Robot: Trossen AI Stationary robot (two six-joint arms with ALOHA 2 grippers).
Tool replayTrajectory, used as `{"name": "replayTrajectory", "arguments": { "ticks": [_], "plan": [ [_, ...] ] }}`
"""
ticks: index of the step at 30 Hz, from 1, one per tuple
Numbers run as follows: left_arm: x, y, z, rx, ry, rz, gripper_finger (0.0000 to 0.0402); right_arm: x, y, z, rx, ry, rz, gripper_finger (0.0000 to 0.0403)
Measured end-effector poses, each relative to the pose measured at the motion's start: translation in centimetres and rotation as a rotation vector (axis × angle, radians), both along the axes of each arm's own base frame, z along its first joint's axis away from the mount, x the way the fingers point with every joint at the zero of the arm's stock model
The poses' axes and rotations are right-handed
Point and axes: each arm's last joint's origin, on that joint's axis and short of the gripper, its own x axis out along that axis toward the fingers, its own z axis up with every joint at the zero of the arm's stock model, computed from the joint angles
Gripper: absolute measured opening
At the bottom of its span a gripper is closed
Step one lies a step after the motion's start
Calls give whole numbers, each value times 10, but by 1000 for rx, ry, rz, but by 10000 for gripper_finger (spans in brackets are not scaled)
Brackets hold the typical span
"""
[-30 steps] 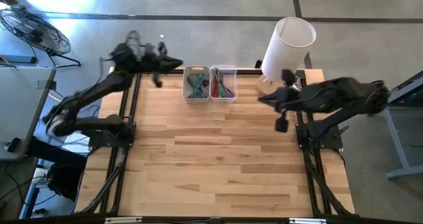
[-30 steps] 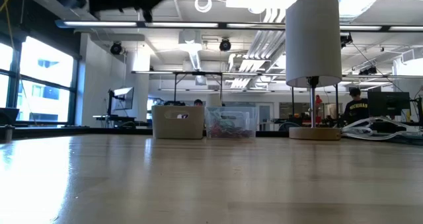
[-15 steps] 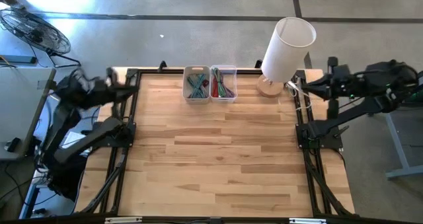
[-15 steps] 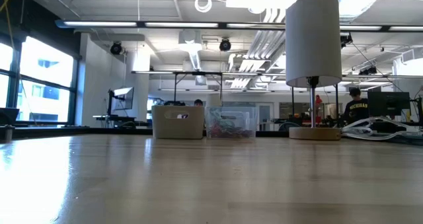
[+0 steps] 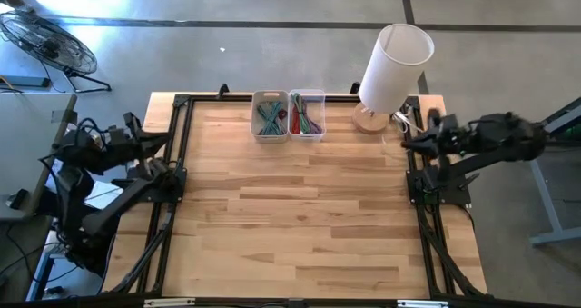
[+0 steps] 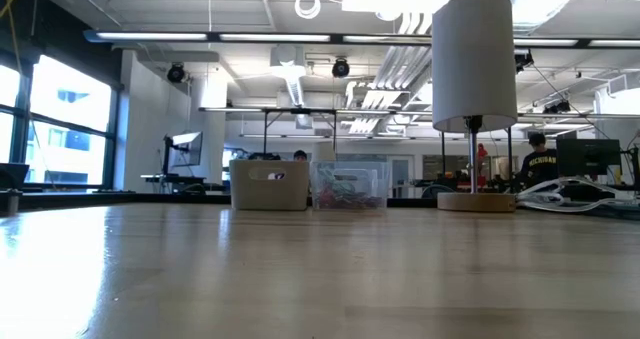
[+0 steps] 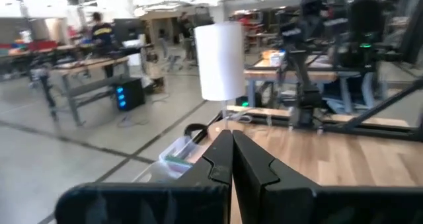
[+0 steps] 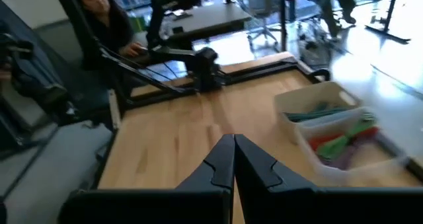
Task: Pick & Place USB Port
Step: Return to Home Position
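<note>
Presently: left gripper (image 7: 231, 141) and right gripper (image 8: 234, 143) both pinched tight, holding nothing, at the sides of the table (image 5: 300, 217).

Left one hangs over the left edge near the back left corner; right one sits at the right edge, near the lamp (image 5: 392, 63), which stands at the back right corner. Cable count in either bin hard to make out; seen low, the gray bin (image 5: 270, 115) hides its load behind an opaque wall. From above it holds blue-green USB cables (image 5: 270, 119). Transparent bin (image 5: 307, 114), just beside it at the back edge, holds red and green USB cables (image 5: 305, 119). Person (image 8: 99, 12) beyond the table, cut off.
</note>
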Motion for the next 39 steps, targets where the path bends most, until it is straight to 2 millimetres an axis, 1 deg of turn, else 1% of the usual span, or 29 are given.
{"name": "replayTrajectory", "arguments": {
  "ticks": [5,8,13,18,23,25,27,32,39],
  "plan": [
    [5,0,-5,6,17,45,0,18,7,-49,56,-43,56,0],
    [10,2,-8,2,26,64,0,29,11,-74,90,-86,89,0],
    [22,8,-14,-9,16,44,0,41,16,-105,107,-164,130,0],
    [30,13,-22,-58,26,29,0,44,17,-124,98,-234,147,0],
    [34,10,-19,-8,39,42,0,46,18,-138,62,-251,146,0],
    [35,8,-18,9,47,7,0,48,18,-146,52,-244,135,0],
    [35,6,-17,25,48,-5,0,51,18,-156,50,-229,119,0],
    [34,8,-20,-11,52,22,0,57,20,-177,62,-275,112,0],
    [34,8,-20,3,58,24,0,60,20,-211,53,-246,91,0]
  ]
}}
